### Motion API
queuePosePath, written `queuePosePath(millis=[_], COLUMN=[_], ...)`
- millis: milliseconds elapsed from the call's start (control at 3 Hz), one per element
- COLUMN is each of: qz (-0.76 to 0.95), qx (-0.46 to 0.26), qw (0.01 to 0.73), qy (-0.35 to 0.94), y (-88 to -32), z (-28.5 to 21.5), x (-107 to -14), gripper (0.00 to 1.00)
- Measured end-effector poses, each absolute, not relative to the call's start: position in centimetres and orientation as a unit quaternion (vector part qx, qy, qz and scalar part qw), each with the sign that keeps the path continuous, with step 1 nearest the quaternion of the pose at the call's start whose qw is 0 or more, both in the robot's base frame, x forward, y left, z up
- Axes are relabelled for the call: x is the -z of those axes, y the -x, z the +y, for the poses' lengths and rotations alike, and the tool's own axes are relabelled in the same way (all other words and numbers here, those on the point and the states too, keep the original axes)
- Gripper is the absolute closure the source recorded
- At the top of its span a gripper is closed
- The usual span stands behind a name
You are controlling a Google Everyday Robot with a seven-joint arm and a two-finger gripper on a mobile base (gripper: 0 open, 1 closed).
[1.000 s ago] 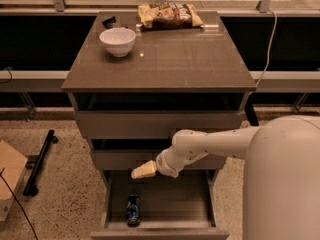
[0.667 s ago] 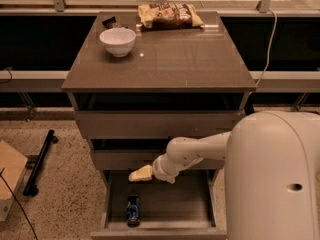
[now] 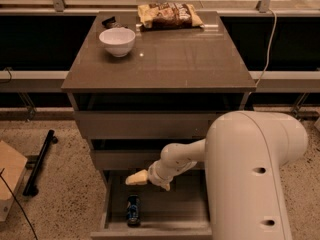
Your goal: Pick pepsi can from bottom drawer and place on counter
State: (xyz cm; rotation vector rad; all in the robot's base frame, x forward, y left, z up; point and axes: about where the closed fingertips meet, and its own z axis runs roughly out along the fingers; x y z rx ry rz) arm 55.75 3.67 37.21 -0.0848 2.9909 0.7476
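The pepsi can [image 3: 133, 210] lies in the open bottom drawer [image 3: 150, 230], near its front left corner, with its dark-blue side up. My gripper [image 3: 148, 181] hangs over the drawer, just above and slightly right of the can, apart from it. Its yellowish fingers [image 3: 136, 178] are spread open and hold nothing. The counter [image 3: 165, 59] is the glossy top of the cabinet, above the two closed upper drawers. My white arm fills the lower right and hides the drawer's right part.
A white bowl [image 3: 117, 41] stands on the counter's back left, with a small dark object [image 3: 109, 21] behind it. A chip bag [image 3: 169, 15] lies at the back middle. On the floor at left lie a black bar [image 3: 40, 162] and a cardboard box [image 3: 9, 184].
My gripper has shifted left and a little lower over the drawer, closer to the can. My arm's body has swung further into view. The can has not moved.
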Motion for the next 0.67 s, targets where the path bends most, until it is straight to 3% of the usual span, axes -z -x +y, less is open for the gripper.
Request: queuePosePath(millis=[667], qz=[0.971], qx=[-0.239], qw=[0.019], qy=[0.018], y=[-55.69], z=[4.04], x=[-36.02], gripper=[0.0])
